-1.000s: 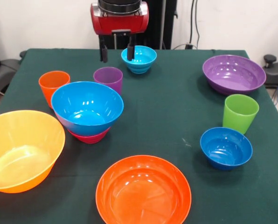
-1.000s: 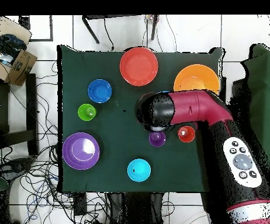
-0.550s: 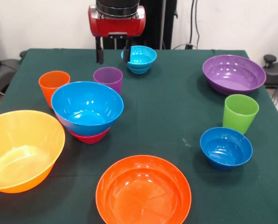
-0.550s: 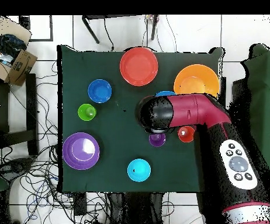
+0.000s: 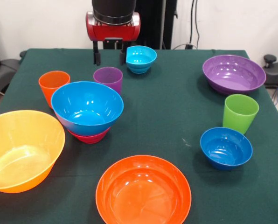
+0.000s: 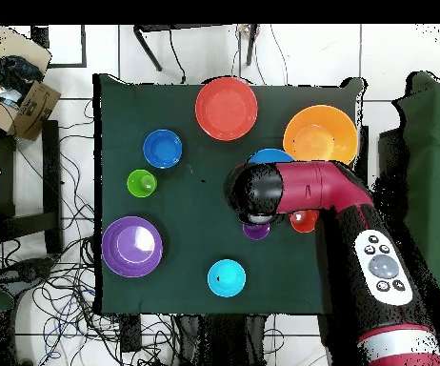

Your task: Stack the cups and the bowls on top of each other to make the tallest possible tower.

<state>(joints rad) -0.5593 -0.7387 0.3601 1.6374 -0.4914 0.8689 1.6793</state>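
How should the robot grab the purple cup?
Best guess: from straight above, fingers pinching the purple cup across its rim, one inside, one outside. It stands upright with its mouth open, and the sky-blue bowl crowds one side, so coming sideways looks tight. The gripper is open above it.

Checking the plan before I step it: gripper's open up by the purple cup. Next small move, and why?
Probably straight down onto the purple cup. The gripper hangs open above its rim, fingers spread about as wide as the cup, holding nothing. The cup stands upright and free, next to the sky-blue bowl, which sits in a red bowl. Nudge toward the cup first if the overhead view shows offset; the arm hides it.
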